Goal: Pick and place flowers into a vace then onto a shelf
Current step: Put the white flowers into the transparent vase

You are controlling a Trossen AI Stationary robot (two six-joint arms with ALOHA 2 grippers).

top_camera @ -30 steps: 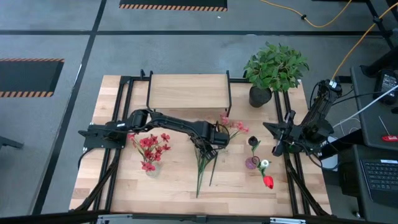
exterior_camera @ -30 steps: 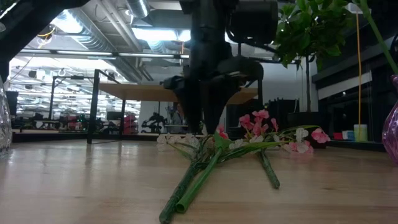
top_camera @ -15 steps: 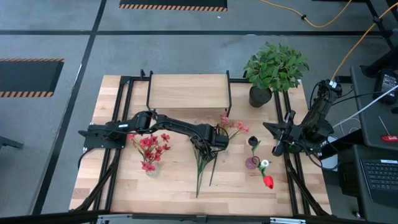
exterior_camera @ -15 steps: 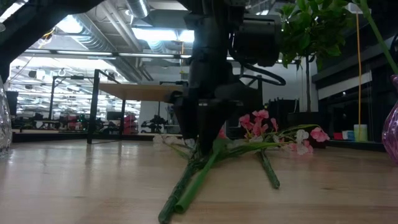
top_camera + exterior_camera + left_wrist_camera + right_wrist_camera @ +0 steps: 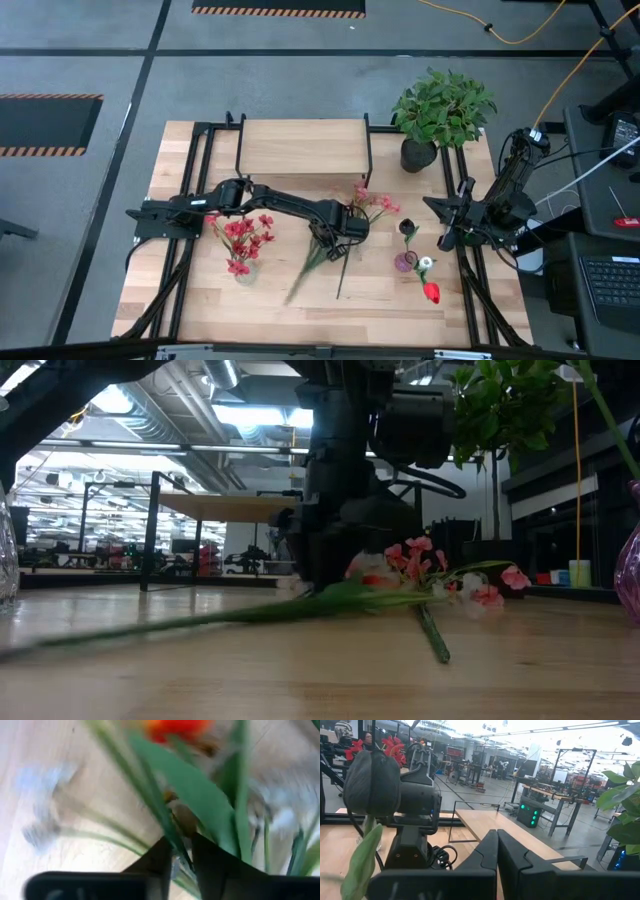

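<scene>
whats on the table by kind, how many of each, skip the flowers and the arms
vases: 2 (clear vase, purple vase)
potted plant: 1
shelf: 1
total: 4

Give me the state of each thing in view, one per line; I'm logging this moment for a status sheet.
left pincer: low over the table middle, closed on a green flower stem
loose flowers: lying flat on the table
red flowers: upright in a clear vase
purple vase: upright, holding a dark bloom
shelf: bare on top
potted plant: upright at the far right corner
right pincer: shut, parked at the right edge
</scene>
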